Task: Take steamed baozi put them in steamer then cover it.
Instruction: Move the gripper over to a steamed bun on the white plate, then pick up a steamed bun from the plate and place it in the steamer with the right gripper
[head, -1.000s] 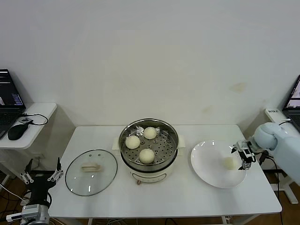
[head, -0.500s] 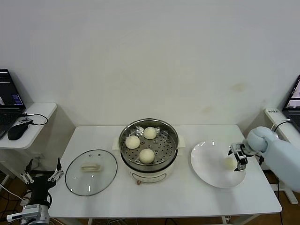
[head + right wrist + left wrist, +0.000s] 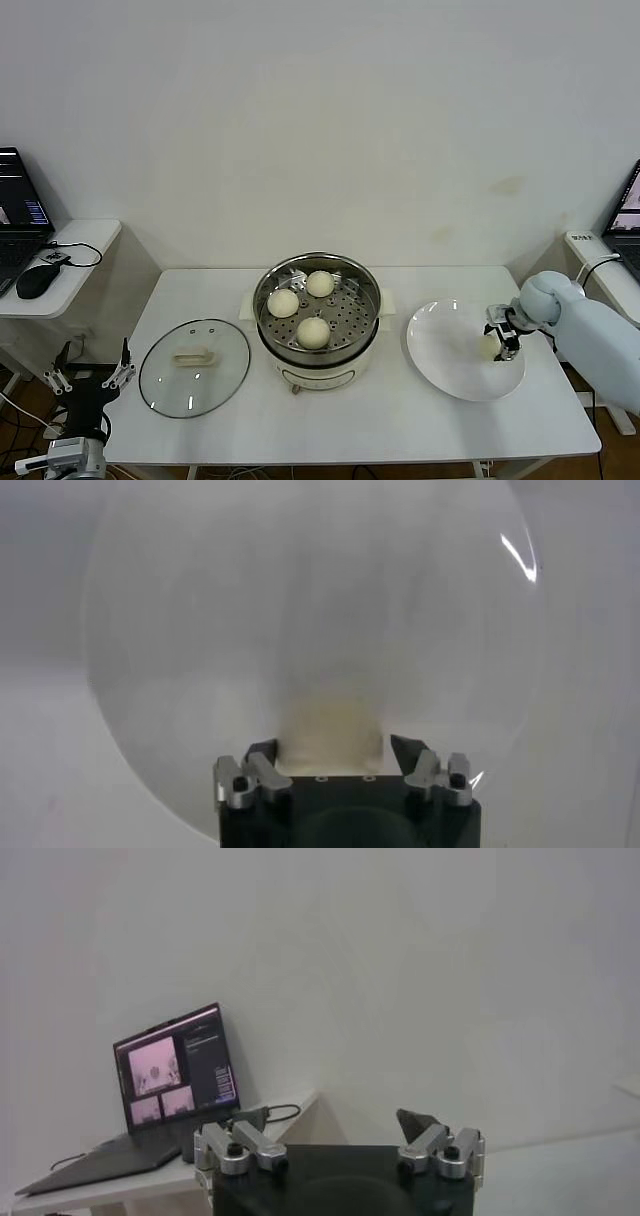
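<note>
Three steamed baozi lie on the perforated tray of the steamer at mid-table. Another baozi rests on the right side of the white plate. My right gripper is down over it, open, with its fingers close on either side; one finger touches the bun and a thin gap shows at the other. The glass cover lies flat on the table, left of the steamer. My left gripper hangs open and empty off the table's left end.
A side table at the left carries a laptop and a mouse. Another laptop stands past the table's right end. The plate reaches near the table's front right edge.
My right gripper moved left onto the plate and lowered over the baozi, and its fingers have narrowed around it. The left arm has not moved.
</note>
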Robot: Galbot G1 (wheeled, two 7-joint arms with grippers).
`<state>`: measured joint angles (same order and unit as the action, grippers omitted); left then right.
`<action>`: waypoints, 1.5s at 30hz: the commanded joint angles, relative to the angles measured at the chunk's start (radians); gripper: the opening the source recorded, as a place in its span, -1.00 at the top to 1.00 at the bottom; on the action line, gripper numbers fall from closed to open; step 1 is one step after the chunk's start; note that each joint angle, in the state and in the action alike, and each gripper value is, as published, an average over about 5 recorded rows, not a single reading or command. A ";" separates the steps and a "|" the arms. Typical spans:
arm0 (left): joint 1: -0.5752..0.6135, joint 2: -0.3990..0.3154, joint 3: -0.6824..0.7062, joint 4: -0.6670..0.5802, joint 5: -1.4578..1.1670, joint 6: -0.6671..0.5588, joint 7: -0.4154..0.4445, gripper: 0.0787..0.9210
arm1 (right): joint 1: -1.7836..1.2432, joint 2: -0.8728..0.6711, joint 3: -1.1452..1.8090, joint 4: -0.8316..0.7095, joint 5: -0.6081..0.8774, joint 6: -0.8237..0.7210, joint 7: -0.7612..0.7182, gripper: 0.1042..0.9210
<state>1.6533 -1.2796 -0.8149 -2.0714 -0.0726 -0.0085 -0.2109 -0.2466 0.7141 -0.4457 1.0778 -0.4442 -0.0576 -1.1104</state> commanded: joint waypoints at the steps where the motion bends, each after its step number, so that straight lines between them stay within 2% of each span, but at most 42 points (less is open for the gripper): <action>1: 0.001 0.000 -0.001 -0.002 -0.001 0.000 0.000 -0.77 | 0.011 -0.005 -0.003 0.013 0.005 -0.006 -0.008 -0.30; 8: -0.001 0.002 -0.005 -0.004 -0.001 0.000 0.000 -0.77 | 0.151 -0.093 -0.122 0.123 0.142 -0.051 -0.035 -0.20; 15: -0.006 0.006 -0.003 -0.003 -0.003 0.001 0.001 -0.77 | 0.446 -0.194 -0.325 0.317 0.387 -0.174 -0.041 -0.20; 19: -0.011 0.011 0.002 0.001 -0.004 0.001 0.001 -0.77 | 0.677 -0.190 -0.508 0.417 0.538 -0.242 -0.016 -0.20; 27: -0.020 0.017 0.013 -0.006 -0.004 0.004 0.002 -0.77 | 1.033 0.028 -0.794 0.490 0.828 -0.371 0.077 -0.22; 34: -0.022 0.006 0.018 -0.009 -0.006 0.002 0.000 -0.77 | 1.001 0.224 -0.852 0.501 1.030 -0.528 0.214 -0.24; 39: -0.016 -0.002 0.017 -0.007 -0.007 -0.003 -0.003 -0.77 | 0.895 0.324 -0.838 0.445 1.082 -0.637 0.306 -0.24; 45: -0.013 -0.006 0.008 0.000 -0.014 -0.009 -0.006 -0.77 | 0.804 0.350 -0.850 0.382 1.046 -0.668 0.334 -0.24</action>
<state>1.6408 -1.2826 -0.8039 -2.0750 -0.0842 -0.0167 -0.2160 0.6046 0.9219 -1.2128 1.5045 0.4803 -0.5795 -0.8890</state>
